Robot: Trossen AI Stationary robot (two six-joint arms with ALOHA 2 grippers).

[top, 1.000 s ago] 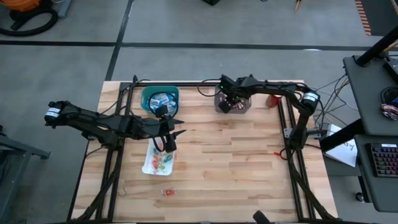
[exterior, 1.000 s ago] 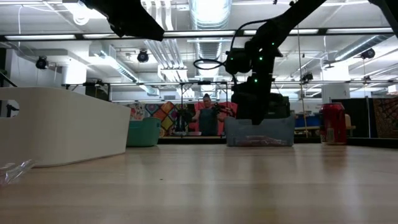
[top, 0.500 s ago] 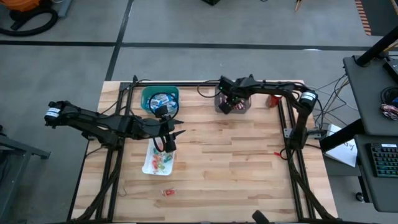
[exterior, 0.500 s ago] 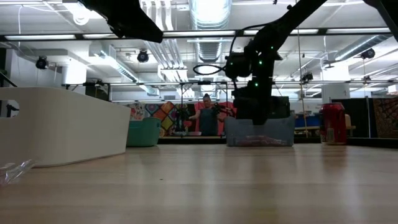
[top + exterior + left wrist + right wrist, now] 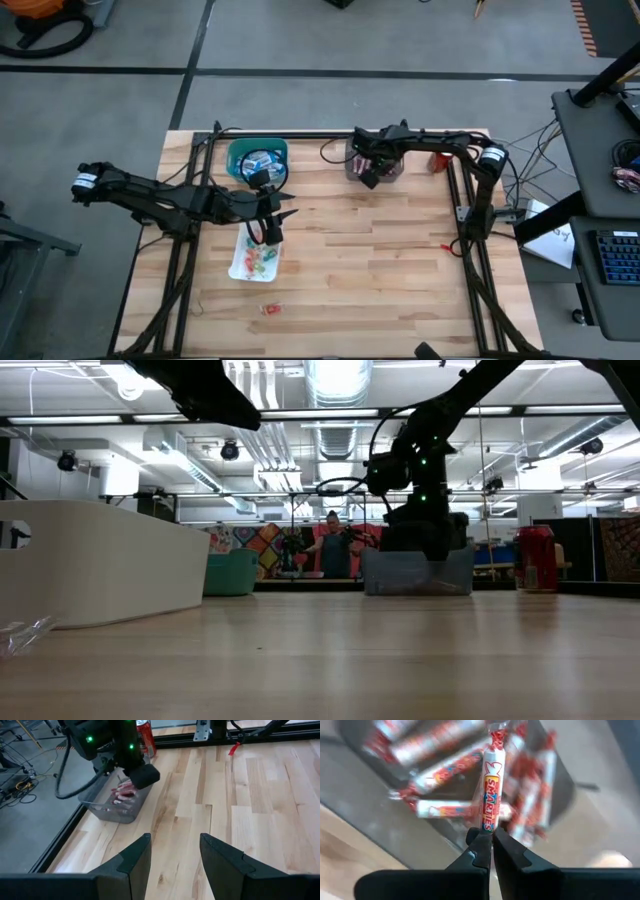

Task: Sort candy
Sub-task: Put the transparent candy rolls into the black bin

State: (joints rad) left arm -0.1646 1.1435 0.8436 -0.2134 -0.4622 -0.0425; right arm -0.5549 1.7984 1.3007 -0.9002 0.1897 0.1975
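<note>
A pink-and-white candy roll point(image 5: 492, 795) hangs over a clear grey bin point(image 5: 378, 166) at the table's far side, with my right gripper point(image 5: 491, 836) shut on it. Several like rolls point(image 5: 440, 810) lie in that bin. At the far left, blue-and-white candy fills a teal bowl point(image 5: 258, 160). Small coloured pieces lie in a white tray point(image 5: 253, 260). My left gripper point(image 5: 288, 204) hangs open above the tray's far end, touching nothing; the left wrist view shows its fingers point(image 5: 135, 857) apart, facing the bin point(image 5: 117, 805). My right gripper pinches the candy roll by one end point(image 5: 489, 826) between its two fingertips. The fingers come from above, slanting steeply down, and the roll runs on beyond them in line with the fingers. The roll is clear of the rolls in the bin below it.
A red soda can point(image 5: 440, 160) stands to the right of the bin. One red piece point(image 5: 270, 309) lies loose near the table's front edge, and a small red thing point(image 5: 447, 246) lies by the right frame post. A person point(image 5: 332, 550) stands far behind the table.
My right gripper has tipped further downward over the clear bin, staying shut on the candy roll.
</note>
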